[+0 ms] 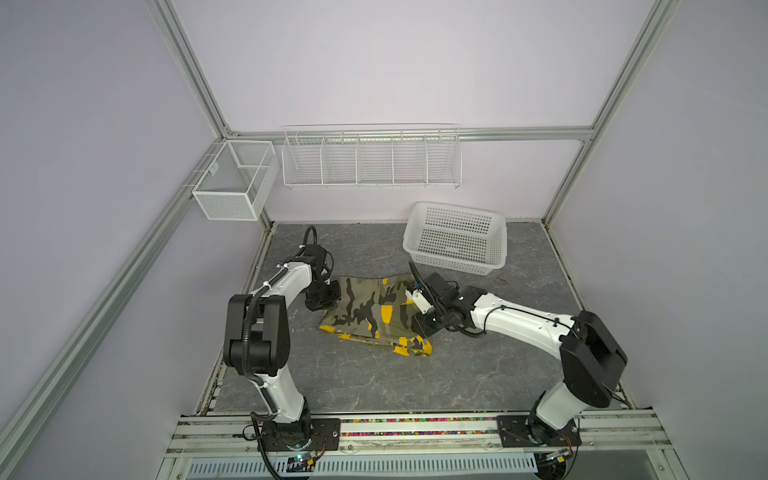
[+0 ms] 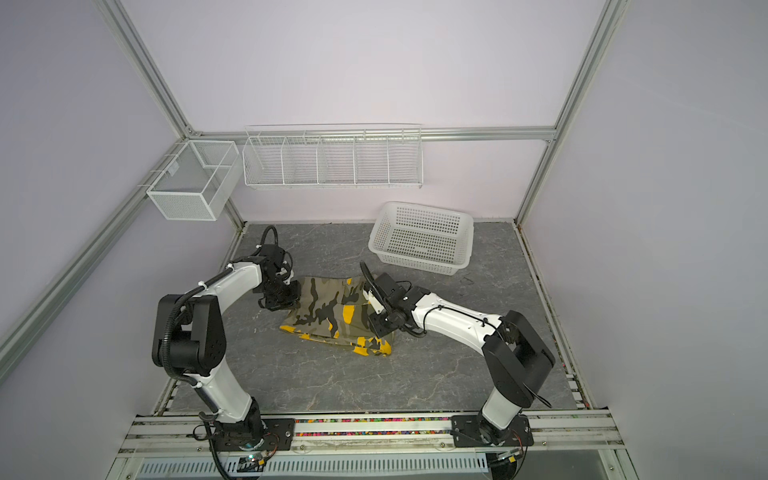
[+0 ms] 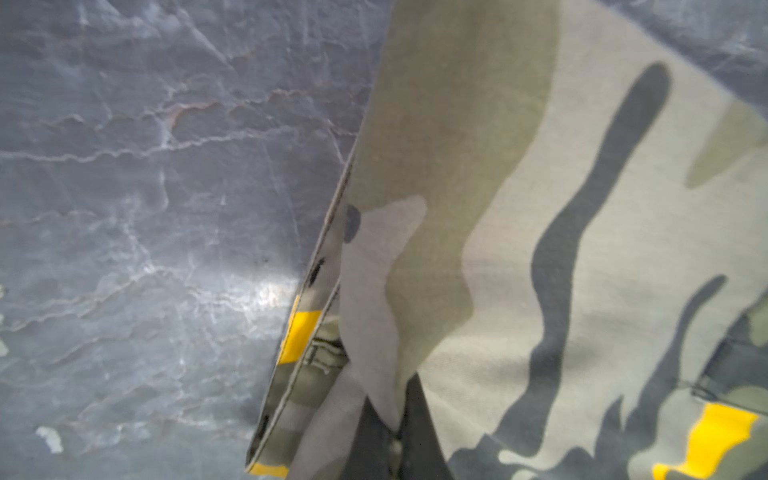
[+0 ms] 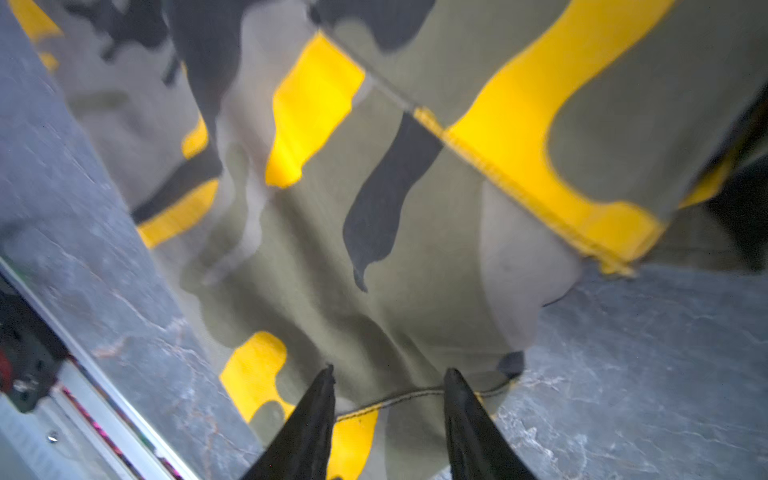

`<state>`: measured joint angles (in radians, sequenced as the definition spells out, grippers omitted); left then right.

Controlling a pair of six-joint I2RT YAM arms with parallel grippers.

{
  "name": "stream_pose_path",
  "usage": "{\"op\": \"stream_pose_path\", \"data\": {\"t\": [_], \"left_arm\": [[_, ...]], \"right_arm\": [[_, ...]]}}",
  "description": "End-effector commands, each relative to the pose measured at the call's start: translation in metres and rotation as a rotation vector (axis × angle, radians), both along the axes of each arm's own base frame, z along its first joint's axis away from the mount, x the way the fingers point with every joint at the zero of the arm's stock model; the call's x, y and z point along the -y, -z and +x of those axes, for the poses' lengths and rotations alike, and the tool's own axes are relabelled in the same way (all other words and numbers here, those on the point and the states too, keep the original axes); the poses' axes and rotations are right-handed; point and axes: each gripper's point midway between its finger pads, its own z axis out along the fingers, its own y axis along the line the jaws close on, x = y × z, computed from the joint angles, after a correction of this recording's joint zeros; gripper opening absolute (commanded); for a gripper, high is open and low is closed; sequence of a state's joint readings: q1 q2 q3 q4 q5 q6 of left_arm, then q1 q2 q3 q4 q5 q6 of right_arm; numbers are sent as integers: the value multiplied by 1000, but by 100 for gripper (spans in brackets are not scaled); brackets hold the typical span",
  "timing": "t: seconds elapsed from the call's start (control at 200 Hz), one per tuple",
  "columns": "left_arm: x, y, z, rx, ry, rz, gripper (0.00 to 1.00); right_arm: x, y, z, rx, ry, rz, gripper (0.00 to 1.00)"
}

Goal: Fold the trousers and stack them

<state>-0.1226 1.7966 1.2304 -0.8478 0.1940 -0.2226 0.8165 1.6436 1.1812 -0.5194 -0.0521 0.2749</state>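
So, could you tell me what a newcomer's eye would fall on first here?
The camouflage trousers, with bright yellow patches, lie folded in the middle of the grey table. Behind them to the right sits a white plastic basket, and a white wire rack hangs on the back wall.

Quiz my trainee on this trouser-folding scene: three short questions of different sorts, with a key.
1. True or false: the trousers lie inside the white plastic basket.
2. How many compartments has the white wire rack on the back wall?
3. Which tool has its jaws apart at the trousers' stitched edge? A. left tool B. right tool C. neither

Key
1. False: they lie folded on the table, in front of the basket.
2. Five.
3. B: the right wrist view shows the gap; the left tool is shut on the cloth.
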Motion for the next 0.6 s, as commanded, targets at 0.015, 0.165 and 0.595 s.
{"op": "stream_pose_path", "data": {"t": [0.015,0.165,0.595], "left_arm": [[-8,12,8,14,20,36,0],[-10,23,5,-2,31,48,0],[-18,39,-4,-49,53,97,0]], "right_arm": [[-11,-45,31,57,79,115,46],[-33,-50,65,95,73,128,43],[15,40,122,162,105,-292,33]]}}
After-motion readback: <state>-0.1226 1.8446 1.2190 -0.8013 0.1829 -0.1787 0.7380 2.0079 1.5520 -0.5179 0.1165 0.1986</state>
